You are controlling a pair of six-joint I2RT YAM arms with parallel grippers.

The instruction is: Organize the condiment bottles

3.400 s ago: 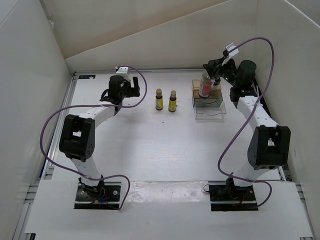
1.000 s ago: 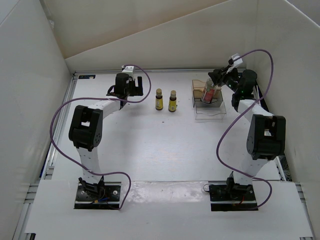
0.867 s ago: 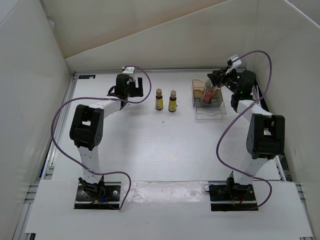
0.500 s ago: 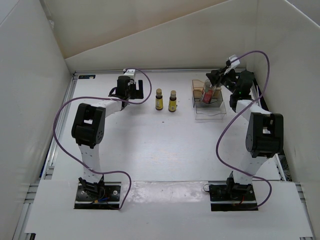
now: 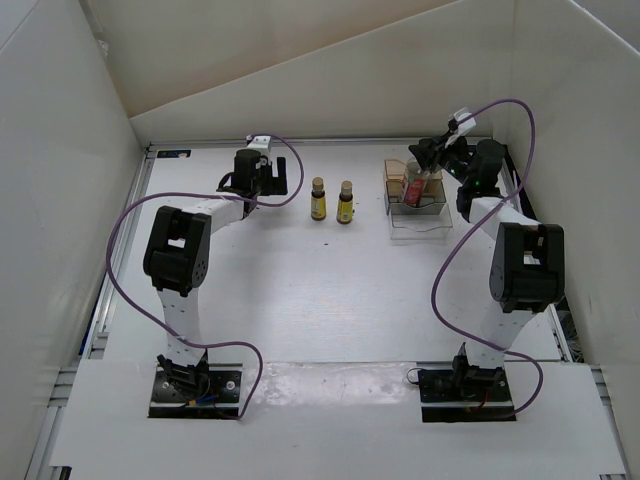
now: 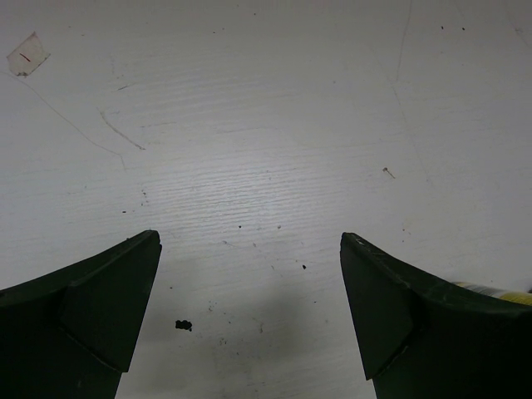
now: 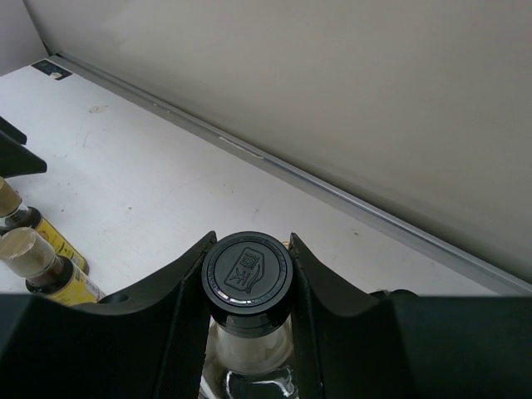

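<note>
I see my right gripper pinching the red-filled bottle by its black cap; the cap's embossed logo is unreadable; left gripper spread wide; yellow-labelled bottles' print too small to read.

Left gripper spread wide; right gripper clamped on the bottle.

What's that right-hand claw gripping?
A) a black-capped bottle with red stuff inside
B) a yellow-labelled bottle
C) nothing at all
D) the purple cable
A: the right gripper has its fingers tight against both sides of the black cap, and the top view shows the bottle with red contents below it.
</note>
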